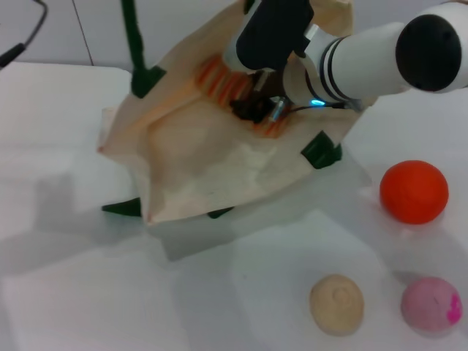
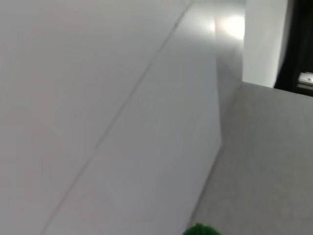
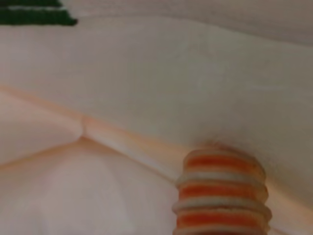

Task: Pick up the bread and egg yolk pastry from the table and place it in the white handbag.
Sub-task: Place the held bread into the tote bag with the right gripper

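Observation:
The white handbag (image 1: pixel 197 164) lies on the table with its mouth held open, one dark green strap (image 1: pixel 130 36) stretched upward out of the head view. My right gripper (image 1: pixel 256 108) is inside the bag's mouth, shut on the bread (image 1: pixel 219 77), whose orange and cream stripes show on both sides of the fingers. The right wrist view shows the bread's end (image 3: pixel 221 196) close up against the bag's cream lining (image 3: pixel 146 88). The egg yolk pastry (image 1: pixel 336 304) sits on the table at the front right, apart from the bag. My left gripper is not visible.
An orange ball (image 1: pixel 414 191) sits right of the bag and a pink ball (image 1: pixel 431 303) next to the pastry. The left wrist view shows only a wall, floor and a bit of green (image 2: pixel 201 230) at its edge.

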You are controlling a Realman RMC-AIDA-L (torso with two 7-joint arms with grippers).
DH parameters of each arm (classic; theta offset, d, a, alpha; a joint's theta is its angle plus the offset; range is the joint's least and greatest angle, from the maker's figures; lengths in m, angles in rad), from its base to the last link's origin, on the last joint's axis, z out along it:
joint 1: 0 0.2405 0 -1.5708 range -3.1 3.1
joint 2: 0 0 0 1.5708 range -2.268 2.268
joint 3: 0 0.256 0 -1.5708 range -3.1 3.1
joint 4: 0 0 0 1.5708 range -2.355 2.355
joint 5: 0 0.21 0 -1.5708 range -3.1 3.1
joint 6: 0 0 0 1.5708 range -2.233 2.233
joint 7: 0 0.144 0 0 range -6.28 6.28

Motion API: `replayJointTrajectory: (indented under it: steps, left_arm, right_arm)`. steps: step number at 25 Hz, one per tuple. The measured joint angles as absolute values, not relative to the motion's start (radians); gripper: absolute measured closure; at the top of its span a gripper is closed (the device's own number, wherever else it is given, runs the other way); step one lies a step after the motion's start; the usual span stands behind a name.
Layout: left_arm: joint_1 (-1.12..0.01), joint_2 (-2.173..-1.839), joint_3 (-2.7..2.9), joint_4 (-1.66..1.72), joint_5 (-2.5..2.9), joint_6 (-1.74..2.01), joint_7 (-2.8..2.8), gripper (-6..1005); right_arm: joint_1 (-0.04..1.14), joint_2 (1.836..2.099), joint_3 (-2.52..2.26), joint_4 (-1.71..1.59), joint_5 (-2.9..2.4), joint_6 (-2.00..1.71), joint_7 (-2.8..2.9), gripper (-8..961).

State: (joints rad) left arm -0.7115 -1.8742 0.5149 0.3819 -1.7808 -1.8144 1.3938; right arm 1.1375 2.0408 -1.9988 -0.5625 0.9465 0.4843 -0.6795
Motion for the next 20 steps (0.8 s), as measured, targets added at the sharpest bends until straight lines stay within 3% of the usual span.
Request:
replayJointTrajectory:
  steps: [4, 7, 12, 20]
  left_arm:
    - [-0.685, -1.864, 0.491, 0.382, -1.786, -1.790, 1.398, 880]
    - [-0.670, -1.855, 0.485, 0.380, -1.786, -1.767, 1.399, 880]
    - [-0.659, -1.849, 0.483, 0.381, -1.787, -1.716, 1.408, 884]
    - [-0.654, -1.838, 0.483, 0.376, -1.787, -1.648, 1.421, 886]
  right_arm:
    - [1.076, 2.034, -1.999, -0.689, 0.952, 0.519, -0.692, 552]
    - [1.027, 2.030, -1.993, -0.789, 0.948, 0.563, -0.711, 295]
    - [0.954, 2.028, -1.934, -0.911, 0.946, 0.646, -0.767, 63]
    - [0.801, 2.026, -1.779, -1.132, 0.954, 0.900, -0.906, 47]
